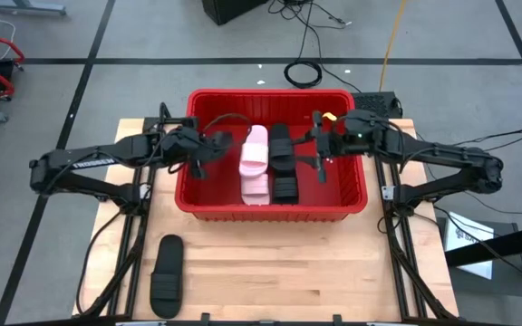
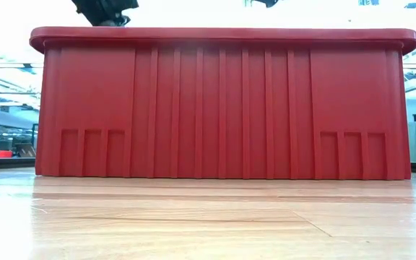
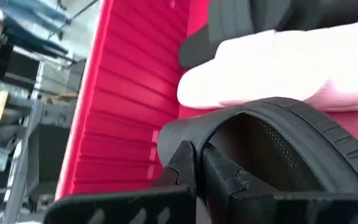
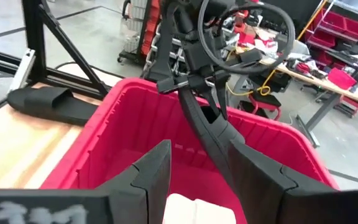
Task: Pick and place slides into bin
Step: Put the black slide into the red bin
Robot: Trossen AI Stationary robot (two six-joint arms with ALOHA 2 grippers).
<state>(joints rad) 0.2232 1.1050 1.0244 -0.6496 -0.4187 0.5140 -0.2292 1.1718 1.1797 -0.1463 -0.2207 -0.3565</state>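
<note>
Grey concrete floor with cables surrounds a pale wooden bench, and on its far half sits the red bin. Both arms reach in over the bin's rim from opposite ends. The left tool hangs over the bin's left part, and its wrist view shows its fingers clamped on a black slide, gripped at the edge near the ribbed strap, with a pink slide lying just beyond it on the bin floor. The right tool hovers over the bin's right part with its fingers apart and nothing between them. Between the two tools, two pink slides lie end to end beside black slides stacked in the bin's middle. One more black slide lies on the bare bench, well outside the bin, nearer the left tool's side and toward the front edge. These slides look light and rubbery, likely to flex under a pinch, so the strap or the sole's side edge seems the best hold; the foam should not slip much. Five slides appear binned or nearly so, leaving one to fetch.
</note>
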